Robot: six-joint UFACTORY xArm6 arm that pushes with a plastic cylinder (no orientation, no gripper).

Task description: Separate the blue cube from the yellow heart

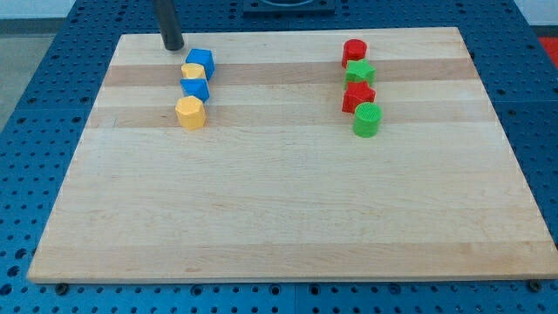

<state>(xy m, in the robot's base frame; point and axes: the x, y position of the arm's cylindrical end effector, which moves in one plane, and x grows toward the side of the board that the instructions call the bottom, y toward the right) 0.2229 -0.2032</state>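
The blue cube [200, 61] sits near the board's top left. The yellow heart [192, 72] touches its lower left side. My tip [173, 46] stands on the board just left of and slightly above the blue cube, a small gap away from it. Below the heart and touching it lies a second blue block [195, 89]. Under that is a yellow hexagon-like block [190, 113]. The four form a short vertical column.
At the top right a second column holds a red cylinder [354, 51], a green star-like block [359, 72], a red star-like block [358, 96] and a green cylinder [367, 120]. The wooden board [288, 209] lies on a blue perforated table.
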